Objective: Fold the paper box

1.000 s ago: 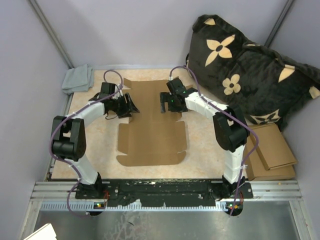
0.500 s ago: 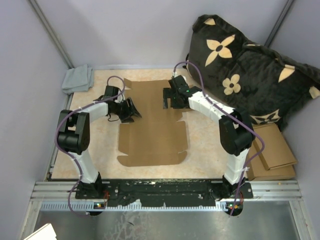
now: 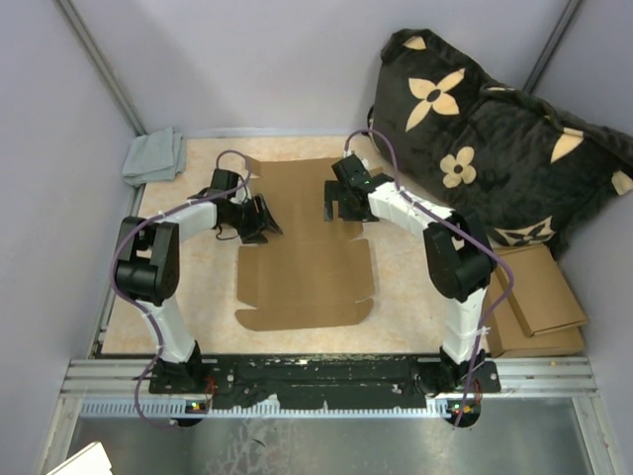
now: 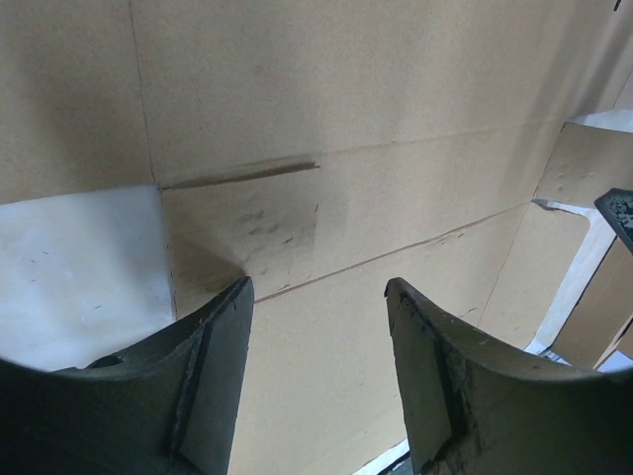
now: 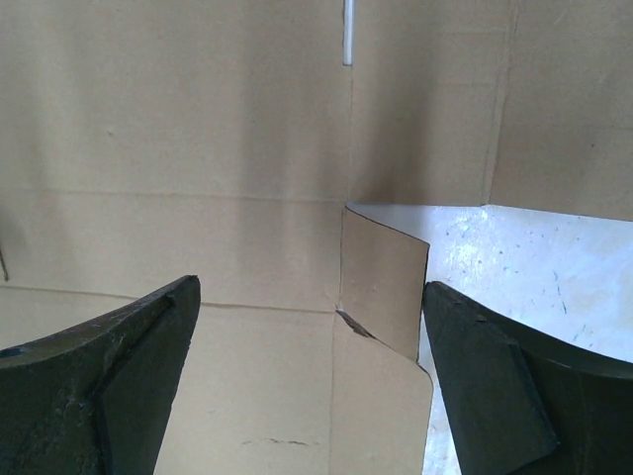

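The paper box (image 3: 302, 242) lies flat and unfolded on the beige table, a brown cardboard sheet with side flaps and notches. My left gripper (image 3: 267, 220) is open over its left edge; the left wrist view shows bare cardboard (image 4: 326, 198) and crease lines between my fingers, with nothing gripped (image 4: 316, 327). My right gripper (image 3: 338, 206) is open over the right edge of the sheet. The right wrist view shows a small side flap (image 5: 384, 282) standing slightly up between my spread fingers (image 5: 312, 336).
A grey cloth (image 3: 154, 155) lies at the back left corner. A big black cushion with tan flowers (image 3: 495, 139) leans at the back right. A stack of flat brown cardboard pieces (image 3: 534, 302) lies to the right of the table.
The left gripper has moved right onto the sheet's left edge. The right gripper has shifted slightly back and right. The sheet has slid a little to the right.
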